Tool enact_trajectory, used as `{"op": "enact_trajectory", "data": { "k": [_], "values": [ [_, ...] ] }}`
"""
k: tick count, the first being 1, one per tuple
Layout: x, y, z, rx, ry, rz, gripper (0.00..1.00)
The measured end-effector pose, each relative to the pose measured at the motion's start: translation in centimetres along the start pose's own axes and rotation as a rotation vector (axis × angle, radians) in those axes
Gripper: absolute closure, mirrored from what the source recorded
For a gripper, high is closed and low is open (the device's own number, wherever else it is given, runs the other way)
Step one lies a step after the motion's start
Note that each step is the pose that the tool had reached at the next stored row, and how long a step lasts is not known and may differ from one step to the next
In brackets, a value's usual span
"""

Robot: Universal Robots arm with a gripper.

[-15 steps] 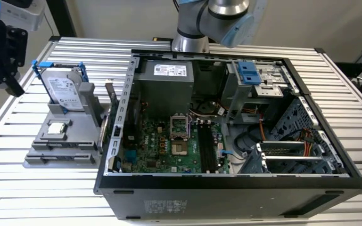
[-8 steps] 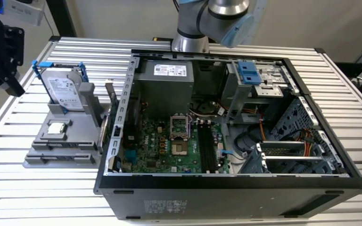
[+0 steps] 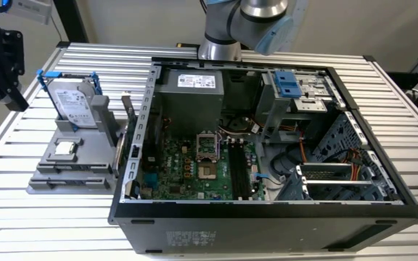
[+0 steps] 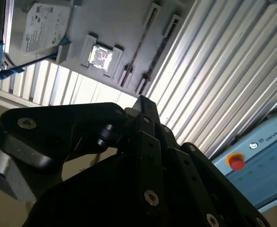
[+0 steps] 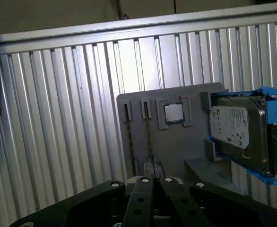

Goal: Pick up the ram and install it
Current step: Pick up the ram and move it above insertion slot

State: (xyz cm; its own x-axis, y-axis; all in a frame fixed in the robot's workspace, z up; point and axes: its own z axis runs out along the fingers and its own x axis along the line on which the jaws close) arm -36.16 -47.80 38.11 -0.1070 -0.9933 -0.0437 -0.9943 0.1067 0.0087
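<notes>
Gripper (image 5: 153, 178): at the exterior view's far left, off the table's (image 3: 20, 217) edge and well apart from the computer case (image 3: 267, 209). In both wrist views its fingers look drawn together with nothing between them.
Holder (image 3: 71, 174): a grey tray on the table, just beside the case on the exterior view's left.
Hard drive (image 3: 74, 103): upright in blue rails at the holder's far end, not part of this job.
Processor chip (image 3: 65, 147): lying flat in its square pocket on the holder.
Ram (image 4: 158, 56): standing on edge in a narrow slot of the holder, on the far side of the processor chip from the hard drive, with a similar thin stick in the slot just beside it. The gripper is apart from it and aimed roughly its way.
Motherboard slots (image 3: 238, 171): long black slots on the green board inside the open case, apparently unfilled.
Done: nothing of the task, judging by how things lie.
Left: both steps, as the ram is not yet grasped and not yet seated in a slot.
</notes>
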Motion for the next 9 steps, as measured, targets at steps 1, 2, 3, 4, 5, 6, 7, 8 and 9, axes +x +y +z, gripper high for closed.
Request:
{"op": "enact_trajectory", "data": {
  "k": [1,2,3,4,5,6,7,8,9],
  "values": [
    [0.0,0.0,0.01,-0.0004,0.0,-0.018,1.0],
    [0.01,-0.01,0.01,-0.0009,0.0002,-0.035,1.0],
    [0.01,-0.01,0.02,-0.0013,0.0002,-0.052,1.0],
    [0.01,-0.01,0.02,-0.0018,0.0004,-0.069,1.0],
    [0.0,-0.01,0.02,-0.0024,0.0006,-0.086,1.0],
    [0.0,-0.01,0.02,-0.003,0.0008,-0.101,1.0],
    [0.01,-0.01,0.03,-0.0036,0.0009,-0.116,1.0],
    [0.01,-0.01,0.04,-0.0041,0.001,-0.129,1.0],
    [0.01,-0.01,0.04,-0.0048,0.0011,-0.144,1.0]
  ]
}}
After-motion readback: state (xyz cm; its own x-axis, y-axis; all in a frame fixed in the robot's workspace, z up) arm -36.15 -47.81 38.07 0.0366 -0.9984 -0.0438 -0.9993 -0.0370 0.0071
